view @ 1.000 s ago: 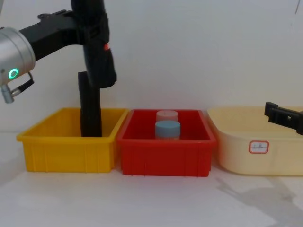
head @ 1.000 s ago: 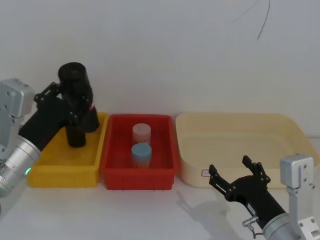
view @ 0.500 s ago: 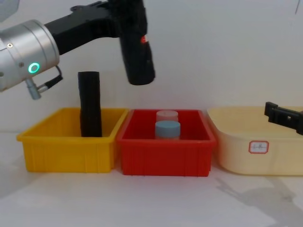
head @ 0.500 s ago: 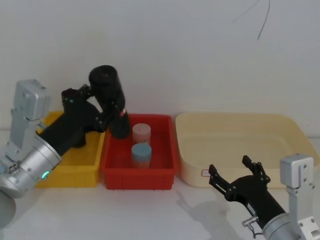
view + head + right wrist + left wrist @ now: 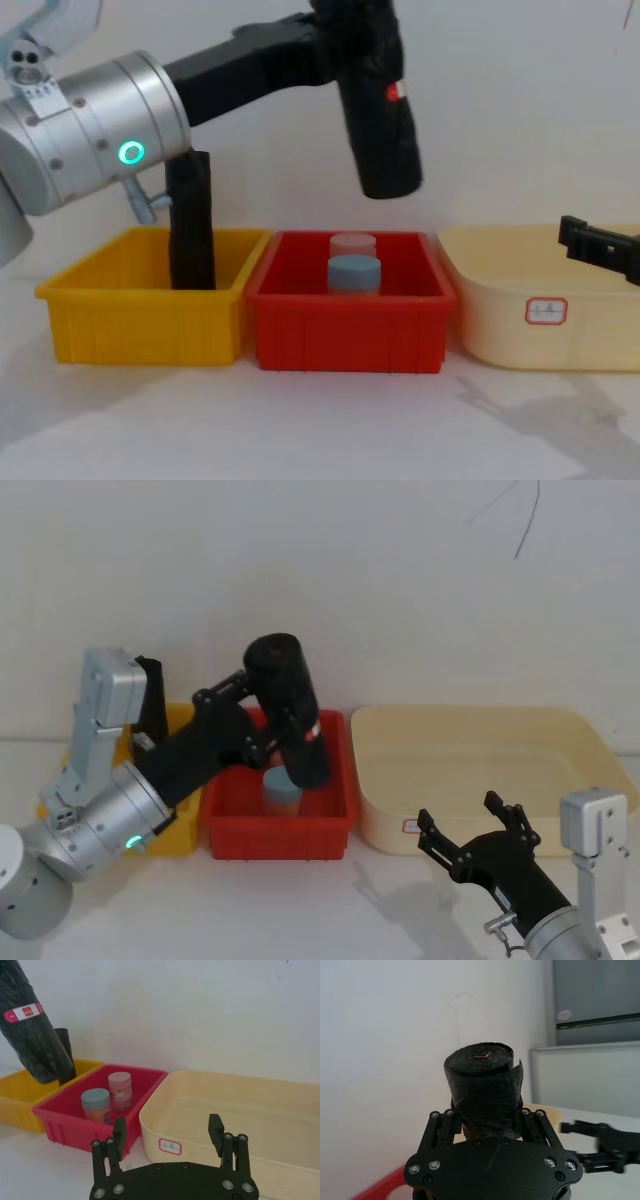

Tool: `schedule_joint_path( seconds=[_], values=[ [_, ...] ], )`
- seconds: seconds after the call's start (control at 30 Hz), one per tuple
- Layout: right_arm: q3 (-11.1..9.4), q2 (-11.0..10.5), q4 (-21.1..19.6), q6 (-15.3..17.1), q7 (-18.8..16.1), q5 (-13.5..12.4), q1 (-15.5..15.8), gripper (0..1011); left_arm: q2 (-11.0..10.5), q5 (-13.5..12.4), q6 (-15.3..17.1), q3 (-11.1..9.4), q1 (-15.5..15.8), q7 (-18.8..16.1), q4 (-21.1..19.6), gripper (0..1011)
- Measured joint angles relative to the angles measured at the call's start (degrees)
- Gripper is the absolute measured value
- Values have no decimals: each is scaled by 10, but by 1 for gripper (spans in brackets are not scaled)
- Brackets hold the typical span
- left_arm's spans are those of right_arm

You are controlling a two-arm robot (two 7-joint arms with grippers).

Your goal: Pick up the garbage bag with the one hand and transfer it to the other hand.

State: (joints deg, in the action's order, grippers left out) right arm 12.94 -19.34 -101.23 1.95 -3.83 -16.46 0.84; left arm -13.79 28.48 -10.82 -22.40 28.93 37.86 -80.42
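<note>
The garbage bag (image 5: 292,715), a black wrinkled roll with a red-and-white sticker (image 5: 313,731), hangs tilted in the air above the red bin (image 5: 225,825). My left gripper (image 5: 276,720), on its silver wrist (image 5: 100,130) with the green ring light, is shut on the roll's upper half. The chest view has the roll (image 5: 378,120) well above the bin, and the left wrist view looks at its end (image 5: 485,1085) between the fingers (image 5: 440,1125). My right gripper (image 5: 478,830) stands open low at the front right, in front of the beige tub, apart from the roll (image 5: 32,1035).
A plain black roll (image 5: 190,225) stands in the yellow bin (image 5: 140,300) at the left. The red bin (image 5: 350,320) holds a pink-capped jar (image 5: 352,243) and a blue-capped jar (image 5: 354,272). A beige tub (image 5: 480,770) sits at the right.
My left arm has carried the garbage bag from above the yellow bin rightwards, to above the red bin. The right gripper has stayed still.
</note>
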Motion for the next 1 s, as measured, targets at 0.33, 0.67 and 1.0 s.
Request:
schedule_joint_path(
  seconds=[0.33,0.67,1.0],
  values=[
    [0,0,0,0,0,0,0,1000,24,56,29,-26,21,65,47,523],
    [0,0,0,0,0,0,0,1000,49,97,56,-48,42,112,111,523],
    [0,0,0,0,0,0,0,1000,57,115,67,-58,56,131,148,523]
  ],
)
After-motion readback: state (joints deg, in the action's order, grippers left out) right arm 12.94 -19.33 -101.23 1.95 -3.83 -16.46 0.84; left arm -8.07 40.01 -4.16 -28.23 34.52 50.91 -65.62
